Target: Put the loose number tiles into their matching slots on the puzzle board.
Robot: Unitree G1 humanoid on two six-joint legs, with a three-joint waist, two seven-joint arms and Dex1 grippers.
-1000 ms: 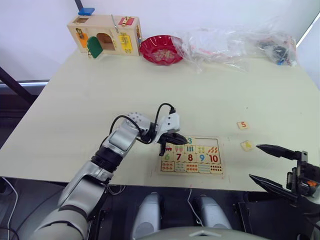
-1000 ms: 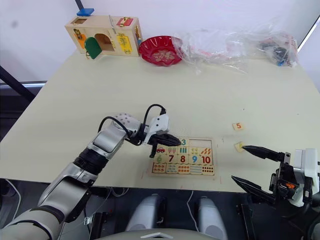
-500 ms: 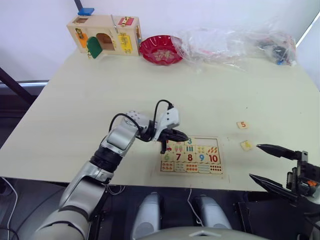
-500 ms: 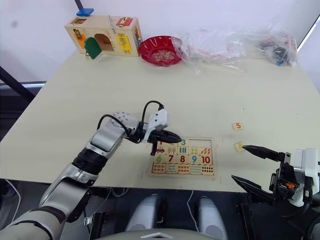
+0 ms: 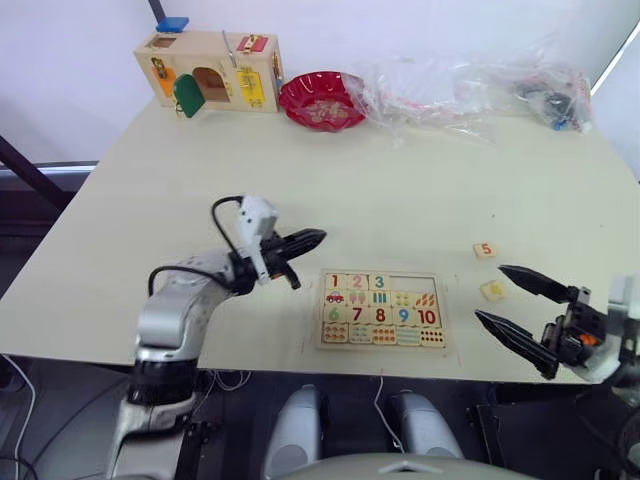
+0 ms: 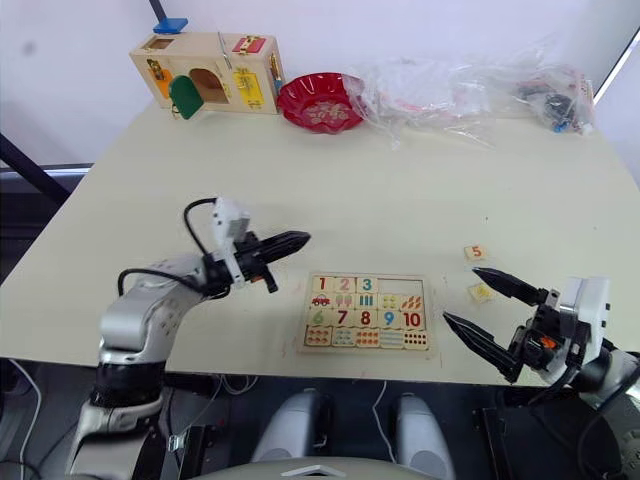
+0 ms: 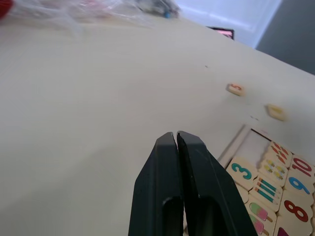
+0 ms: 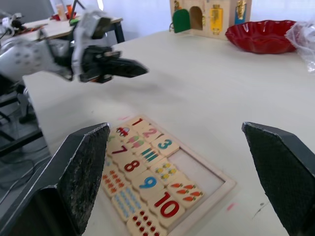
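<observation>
Puzzle board (image 5: 382, 309) at table's near edge; 1-3 seated, two top-row slots (image 5: 421, 284) bare. My L gripper (image 5: 308, 239) pinched together, empty, beside board. R gripper (image 5: 515, 301) spread wide near tiles 5 (image 5: 485, 250) and the other tile (image 5: 492, 290), prob. to grab one.

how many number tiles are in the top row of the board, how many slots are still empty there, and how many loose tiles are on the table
Number tiles seated in the top row of the puzzle board: 3 (1, 2, 3)
Empty matching slots: 2
Loose tiles on the table: 2 (the 5 tile, the yellowish tile)
Total tiles counted: 5
</observation>
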